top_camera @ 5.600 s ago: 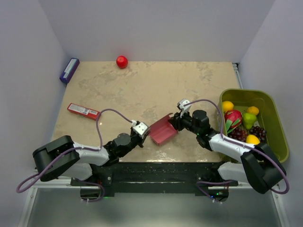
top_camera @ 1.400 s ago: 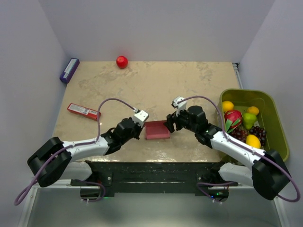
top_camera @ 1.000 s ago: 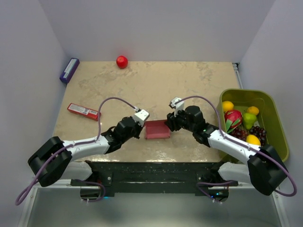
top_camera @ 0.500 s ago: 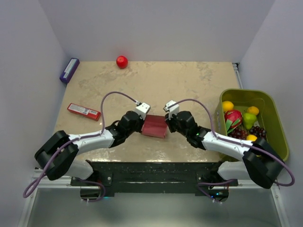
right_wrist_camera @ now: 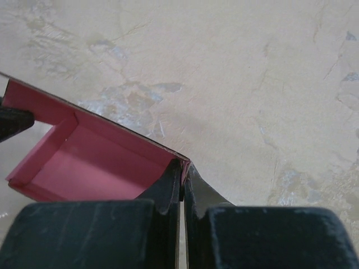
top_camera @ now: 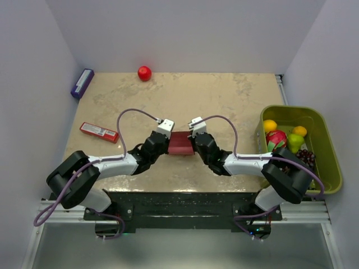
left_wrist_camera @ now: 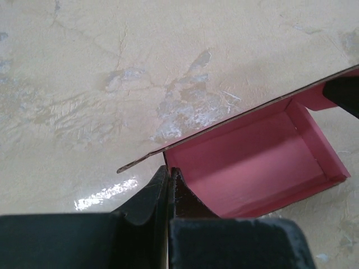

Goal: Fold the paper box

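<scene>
The paper box [top_camera: 180, 143] is pink card, folded into an open tray, held just above the table between both arms. My left gripper [top_camera: 167, 142] is shut on its left end wall; in the left wrist view the fingertips [left_wrist_camera: 168, 175] pinch the card edge and the pink inside [left_wrist_camera: 252, 162] opens to the right. My right gripper [top_camera: 194, 143] is shut on the right end wall; in the right wrist view its tips [right_wrist_camera: 183, 168] clamp the corner of the box [right_wrist_camera: 95, 162].
A green bin [top_camera: 324, 147] of fruit stands at the right edge. A red packet [top_camera: 99, 131] lies at the left, a purple box [top_camera: 82, 83] at the far left corner, a red ball [top_camera: 145, 73] at the back.
The right gripper has closed on the box's right end. Both arms have carried the box away from the near edge, toward the table's middle.
</scene>
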You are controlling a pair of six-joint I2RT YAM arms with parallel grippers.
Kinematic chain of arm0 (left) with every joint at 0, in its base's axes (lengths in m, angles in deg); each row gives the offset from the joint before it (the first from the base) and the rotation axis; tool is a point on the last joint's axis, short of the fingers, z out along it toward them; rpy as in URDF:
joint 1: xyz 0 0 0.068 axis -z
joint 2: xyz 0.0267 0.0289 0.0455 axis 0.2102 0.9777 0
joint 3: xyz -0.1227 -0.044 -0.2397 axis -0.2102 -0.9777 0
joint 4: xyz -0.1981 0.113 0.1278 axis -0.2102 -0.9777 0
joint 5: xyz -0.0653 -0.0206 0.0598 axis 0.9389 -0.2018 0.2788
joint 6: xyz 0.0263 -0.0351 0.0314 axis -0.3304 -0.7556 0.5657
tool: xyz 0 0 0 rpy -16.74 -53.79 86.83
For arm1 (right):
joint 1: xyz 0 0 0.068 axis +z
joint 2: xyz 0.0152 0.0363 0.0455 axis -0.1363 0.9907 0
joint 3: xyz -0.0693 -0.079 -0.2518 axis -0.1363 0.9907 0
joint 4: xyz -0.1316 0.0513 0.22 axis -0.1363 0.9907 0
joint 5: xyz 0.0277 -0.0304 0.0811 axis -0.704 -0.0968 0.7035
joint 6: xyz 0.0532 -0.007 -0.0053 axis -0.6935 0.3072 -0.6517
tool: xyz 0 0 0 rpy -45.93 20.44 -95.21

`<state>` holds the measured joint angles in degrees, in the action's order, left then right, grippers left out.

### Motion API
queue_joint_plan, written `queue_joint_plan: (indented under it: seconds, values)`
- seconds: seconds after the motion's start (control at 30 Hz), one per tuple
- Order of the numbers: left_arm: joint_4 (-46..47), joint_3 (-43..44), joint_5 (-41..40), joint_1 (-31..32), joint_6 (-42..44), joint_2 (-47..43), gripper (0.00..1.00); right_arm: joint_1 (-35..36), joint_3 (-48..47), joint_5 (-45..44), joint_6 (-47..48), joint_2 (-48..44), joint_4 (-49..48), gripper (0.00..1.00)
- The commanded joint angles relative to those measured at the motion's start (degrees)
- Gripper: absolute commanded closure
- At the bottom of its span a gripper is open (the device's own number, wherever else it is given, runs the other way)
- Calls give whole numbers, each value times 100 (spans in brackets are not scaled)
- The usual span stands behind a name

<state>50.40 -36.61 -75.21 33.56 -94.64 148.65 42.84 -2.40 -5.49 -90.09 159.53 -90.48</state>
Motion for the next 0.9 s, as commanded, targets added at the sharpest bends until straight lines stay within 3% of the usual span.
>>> queue_joint_plan:
  seconds: [0.0,0.4,0.7,0.87]
  values:
    - [1056,-435,355,361,-508,-109,100,206,-191,8,-278,146,-676,100]
    - [988,135,-14,572,-834,287,100,636,-130,-511,-533,471,-878,100]
    - [1427,-260,91,599,-1361,419,100,680,-139,-634,-718,585,-843,100]
    - [1393,3,117,712,-1335,550,100,716,-174,-686,-727,621,-817,100]
